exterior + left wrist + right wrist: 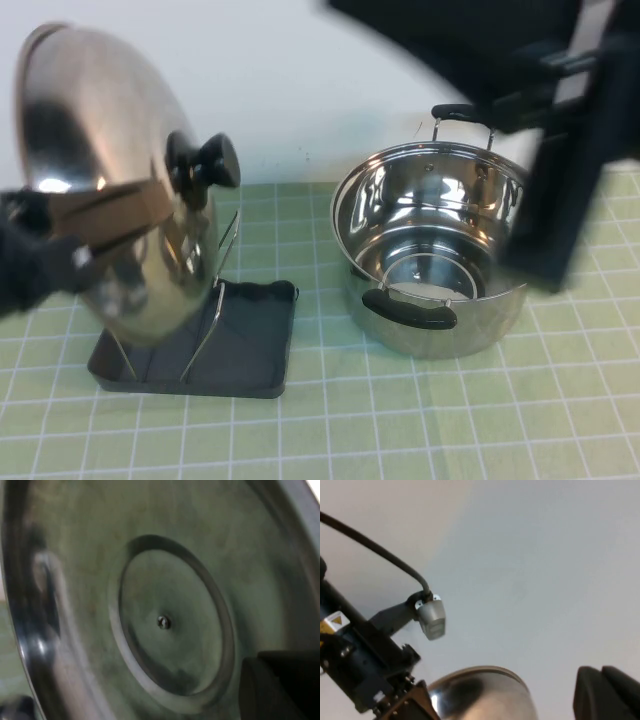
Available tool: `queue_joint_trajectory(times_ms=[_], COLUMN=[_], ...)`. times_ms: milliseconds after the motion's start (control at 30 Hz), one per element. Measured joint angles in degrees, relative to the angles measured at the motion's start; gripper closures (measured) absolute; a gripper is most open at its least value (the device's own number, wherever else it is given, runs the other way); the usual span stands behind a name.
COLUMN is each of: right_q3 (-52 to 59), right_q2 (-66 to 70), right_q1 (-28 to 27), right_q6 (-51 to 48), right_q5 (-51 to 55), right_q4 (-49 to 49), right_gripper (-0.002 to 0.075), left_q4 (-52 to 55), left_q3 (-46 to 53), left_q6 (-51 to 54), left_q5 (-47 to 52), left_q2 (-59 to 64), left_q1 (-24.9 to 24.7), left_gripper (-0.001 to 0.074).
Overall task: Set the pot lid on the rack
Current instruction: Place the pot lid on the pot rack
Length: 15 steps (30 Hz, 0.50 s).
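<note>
**Desk:** Fingers [110,215] of the left gripper [120,212] are clamped on the rim of the pot lid [100,150], one tan pad lying across its domed face. Where is the lid, exactly?

**Photographer:** Held on edge in the air, tilted, over the near-left part of the rack [240,345]. Its black knob [205,165] points toward the pot [430,250]. Whether the lower rim touches any of the wire prongs [215,300] cannot be told. From the left wrist, only the lid's polished underside and centre screw fill the view.

**Desk:** And the right arm?

**Photographer:** Raised high at the back right, above the pot. The right gripper [607,692] shows only as a dark corner in its own wrist view; its fingers are closed.

**Desk:** What could go wrong?

**Photographer:** My judgement: the grip is a thin pinch on slick steel, so the heavy dome could pivot or slip. If the rim lands outside a V of prongs, the lid may skid on the black tray, tip it, or roll toward the pot. Letting go before the rim seats would do the same.
</note>
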Motion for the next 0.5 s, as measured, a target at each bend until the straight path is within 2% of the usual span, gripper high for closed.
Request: queue_joint_trajectory(times_ms=[67,133,367,500], right_q3=[0.23,0.47,4.95,8.36], right_q2=[-2.90,-5.49,-11.68,-12.76], right_q1=[0.00,0.00,0.00,0.00], right_q6=[6.97,10.58,13.33,13.42], right_q5=[2.08,2.68,5.60,8.23], right_q4=[-8.04,-11.72,-14.01,-14.15], right_gripper=[0.0717,0.0718,0.0720,0.0720], left_q4=[0.00,0.00,0.00,0.00], left_q3=[-2.37,-3.86,-4.42,-4.42], left_q6=[5.56,10.83,26.30,31.62], left_q5=[-0.48,-1.27,-1.68,-1.68], left_q2=[4.73,8.72,15.58,16.73], left_q1=[0.00,0.00,0.00,0.00], left_gripper=[0.0652,0.0652,0.0652,0.0652])
